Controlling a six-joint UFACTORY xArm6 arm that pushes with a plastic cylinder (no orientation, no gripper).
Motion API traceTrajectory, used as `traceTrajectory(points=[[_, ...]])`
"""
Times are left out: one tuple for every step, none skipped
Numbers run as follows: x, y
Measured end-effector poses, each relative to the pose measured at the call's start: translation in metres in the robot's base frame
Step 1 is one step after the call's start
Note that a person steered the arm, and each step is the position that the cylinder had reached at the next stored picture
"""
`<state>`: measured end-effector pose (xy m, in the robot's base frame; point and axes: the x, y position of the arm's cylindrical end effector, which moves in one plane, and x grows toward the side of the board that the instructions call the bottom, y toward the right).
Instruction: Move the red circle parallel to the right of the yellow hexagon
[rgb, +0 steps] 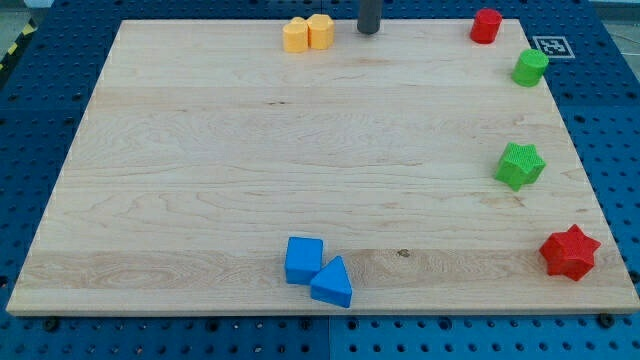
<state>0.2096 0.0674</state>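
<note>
Wooden board, blocks strung along its edges, nothing yet pushed into place.

Nearest sit a blue cube (303, 259) touching a blue triangle (332, 282), with a red star (569, 252) near right; farther back a green star (520, 165) and green cylinder (530, 68). Far right, the red circle (485, 25) stands well apart from the yellow hexagon (295, 36), which touches another yellow block (320, 31). My tip (368, 31) rests between them, likely to swing round behind the circle. No jaws here, no containers.

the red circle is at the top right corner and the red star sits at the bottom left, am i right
Not quite. The red circle is at the view's top right, but the red star sits at the bottom right, not the bottom left, as the camera view shows.
</note>
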Motion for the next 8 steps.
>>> traceTrajectory(points=[[-0.007,0.014],[-0.017,0.056],[-0.018,0.068],[-0.018,0.078],[-0.018,0.095],[-0.018,0.11],[0.03,0.095],[0.068,0.118]])
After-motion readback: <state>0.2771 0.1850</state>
